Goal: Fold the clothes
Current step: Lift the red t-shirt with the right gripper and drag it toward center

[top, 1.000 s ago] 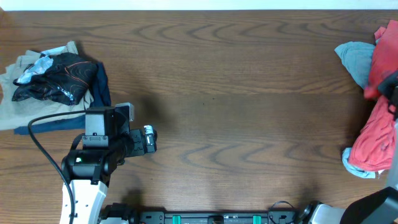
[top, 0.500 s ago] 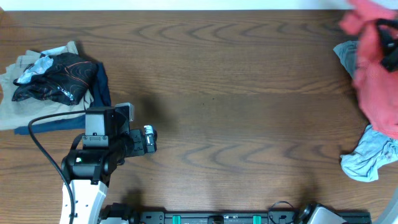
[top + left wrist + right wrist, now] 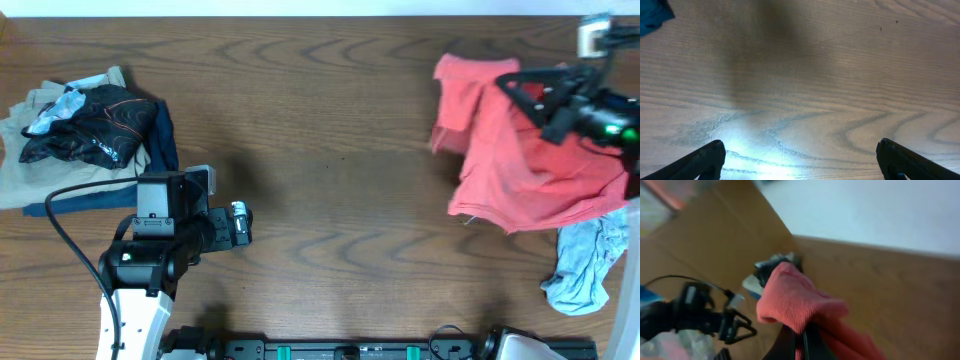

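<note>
The coral-red T-shirt (image 3: pixel 520 160) hangs bunched and partly spread over the right side of the table, lifted by my right gripper (image 3: pixel 515 88). No lettering or neck tag shows. In the right wrist view the right gripper (image 3: pixel 801 342) is shut on a fold of the shirt (image 3: pixel 795 297), which drapes over the fingers. My left gripper (image 3: pixel 243 222) sits at the lower left, far from the shirt. In the left wrist view it (image 3: pixel 800 152) is open and empty above bare wood.
A pile of beige, navy and black garments (image 3: pixel 90 125) lies at the far left. A light blue garment (image 3: pixel 585 265) lies crumpled at the right edge, below the shirt. Bare wooden table (image 3: pixel 340 150) lies between the two arms.
My right gripper has lifted the red shirt off the light blue garment at the right edge and swung it left over the table. The left arm has not moved.
</note>
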Controlling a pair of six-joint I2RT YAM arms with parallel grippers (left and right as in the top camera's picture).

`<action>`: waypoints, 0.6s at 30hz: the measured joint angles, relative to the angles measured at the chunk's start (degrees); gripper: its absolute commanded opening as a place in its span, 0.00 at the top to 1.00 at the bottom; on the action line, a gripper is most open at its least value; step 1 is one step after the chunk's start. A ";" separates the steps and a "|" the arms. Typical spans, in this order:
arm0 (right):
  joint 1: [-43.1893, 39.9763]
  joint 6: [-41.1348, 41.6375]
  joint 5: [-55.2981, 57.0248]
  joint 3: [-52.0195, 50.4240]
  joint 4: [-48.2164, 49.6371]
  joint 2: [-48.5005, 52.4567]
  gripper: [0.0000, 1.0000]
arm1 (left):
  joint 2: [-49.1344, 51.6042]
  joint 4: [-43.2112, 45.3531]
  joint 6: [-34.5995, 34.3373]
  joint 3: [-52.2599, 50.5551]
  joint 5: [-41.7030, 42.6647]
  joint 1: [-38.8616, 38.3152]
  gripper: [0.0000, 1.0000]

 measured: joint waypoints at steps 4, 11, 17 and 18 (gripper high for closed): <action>6.05 -2.67 12.02 -0.22 -7.52 0.92 0.99 | 0.00 0.04 0.00 0.00 0.00 0.00 0.02; 15.78 -5.38 29.05 -0.28 -17.77 4.57 0.99 | 0.00 0.87 0.00 0.00 0.00 0.00 0.02; 22.77 -7.32 30.97 -0.35 -19.23 8.28 0.99 | 0.00 2.25 0.00 0.00 0.00 0.00 0.02; 23.71 -7.61 30.56 -0.35 -18.71 8.66 0.99 | 0.00 2.45 0.00 0.00 0.00 0.00 0.02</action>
